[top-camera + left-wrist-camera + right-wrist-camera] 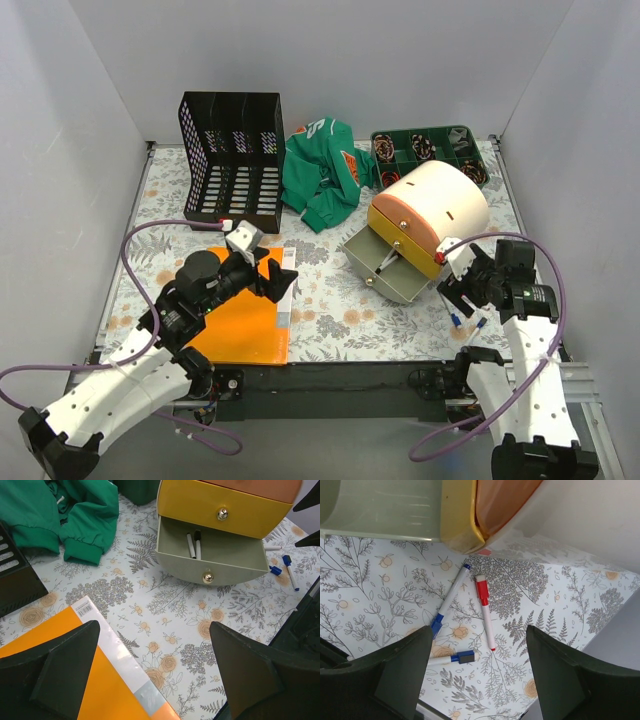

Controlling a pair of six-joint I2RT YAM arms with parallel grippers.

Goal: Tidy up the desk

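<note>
The desk (330,310) has a white cover with grey ferns and orange flowers. An orange folder (245,320) lies flat at the front left. My left gripper (272,281) hovers open over its right edge, with nothing between the fingers (65,665). A small drawer unit (435,205) stands at the right, its grey-green drawer (385,265) pulled out with two markers (194,542) inside. My right gripper (480,635) hangs open just above a red marker (484,611) and two blue markers (449,600) lying on the desk beside the unit.
A black file rack (233,160) stands at the back left. A crumpled green garment (322,172) lies beside it. A green compartment tray (430,150) sits at the back right behind the drawer unit. White walls enclose three sides.
</note>
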